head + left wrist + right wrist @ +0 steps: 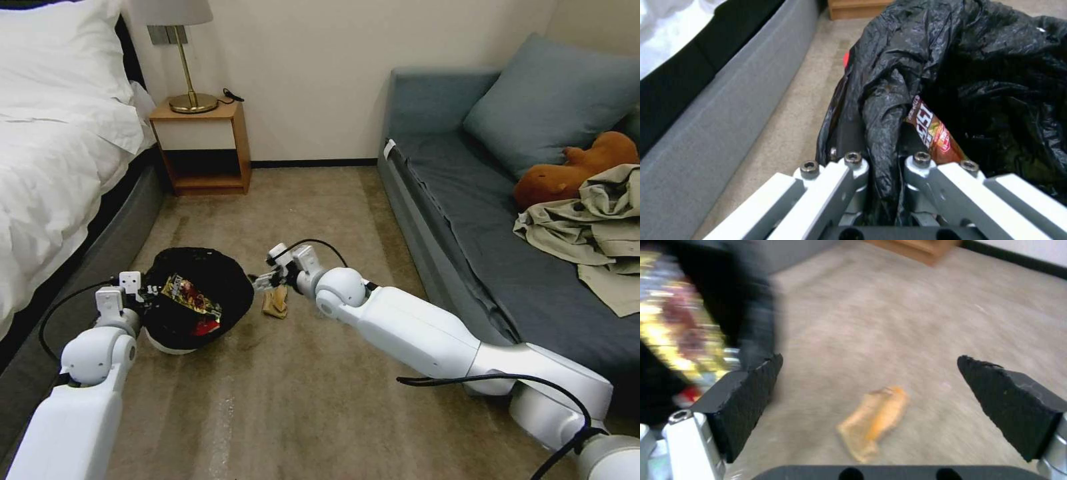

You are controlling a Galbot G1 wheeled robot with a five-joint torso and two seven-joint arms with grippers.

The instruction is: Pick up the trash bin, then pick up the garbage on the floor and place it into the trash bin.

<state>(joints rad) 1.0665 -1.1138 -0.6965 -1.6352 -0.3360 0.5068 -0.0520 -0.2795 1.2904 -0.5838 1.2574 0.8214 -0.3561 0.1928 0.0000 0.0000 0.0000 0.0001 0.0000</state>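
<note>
Carpet floor [320, 400] w/ a small round white trash bin lined with a crinkly black bag [200, 293] held up over it, between the white bed [53, 147] and the grey sofa [480, 253]. Left gripper [882, 163] pinches the bag at the bin's rim, jaws closed on it. Inside the bin lie a gold-brown snack wrapper [190, 293] and a red snack packet [207, 327]. Right gripper [869, 386] hangs just above a crumpled tan paper bag [873, 421] on the floor, right beside the bin; its black pads [751, 396] are wide apart, holding nothing.

bedroom | bed [60, 133] | nightstand lamp [183, 53] | sofa [507, 220] | carpet [300, 400]
</note>
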